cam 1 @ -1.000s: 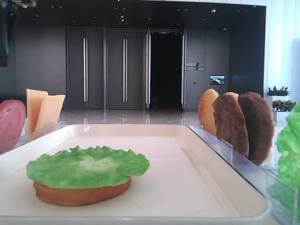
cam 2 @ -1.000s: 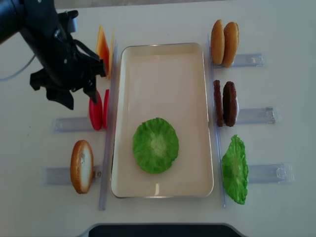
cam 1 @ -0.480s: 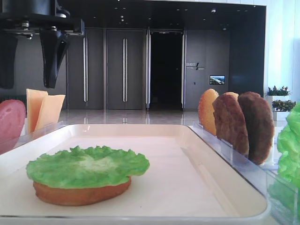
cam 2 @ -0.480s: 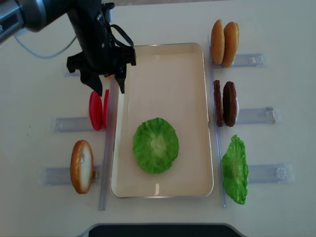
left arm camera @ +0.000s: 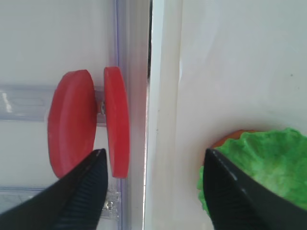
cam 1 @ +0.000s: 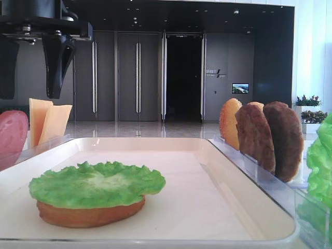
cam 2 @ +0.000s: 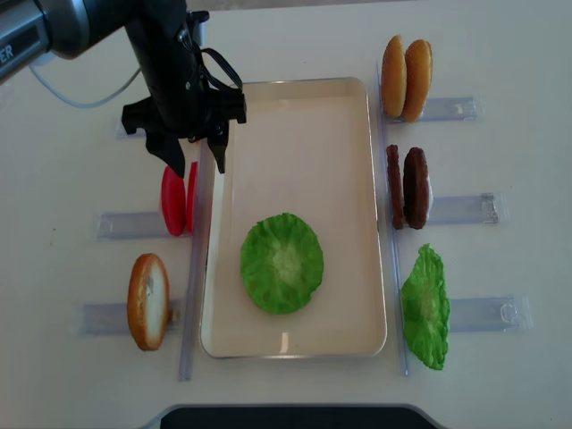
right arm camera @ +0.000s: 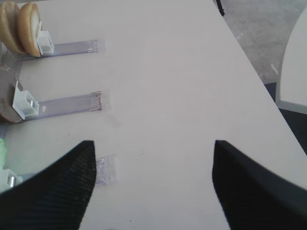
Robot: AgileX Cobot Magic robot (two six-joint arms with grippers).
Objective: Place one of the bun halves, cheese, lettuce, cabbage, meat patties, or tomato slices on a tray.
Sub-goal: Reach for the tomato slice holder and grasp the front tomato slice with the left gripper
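Cream-white and low-rimmed, the tray (cam 2: 295, 116) carries a ruffled green lettuce leaf (cam 2: 281, 262) lying on a smooth golden bun half (cam 1: 88, 212) toward its near edge. Two glossy red tomato slices (cam 2: 177, 198) stand on edge just outside the tray's left rim. The left gripper (cam 2: 193, 159) hangs above them, black jaws spread wide and empty, barely shifted from half a second ago. Grainy dark patties (cam 2: 407, 187) stand by the right rim. The right gripper (right arm camera: 153, 184) stands open over bare table.
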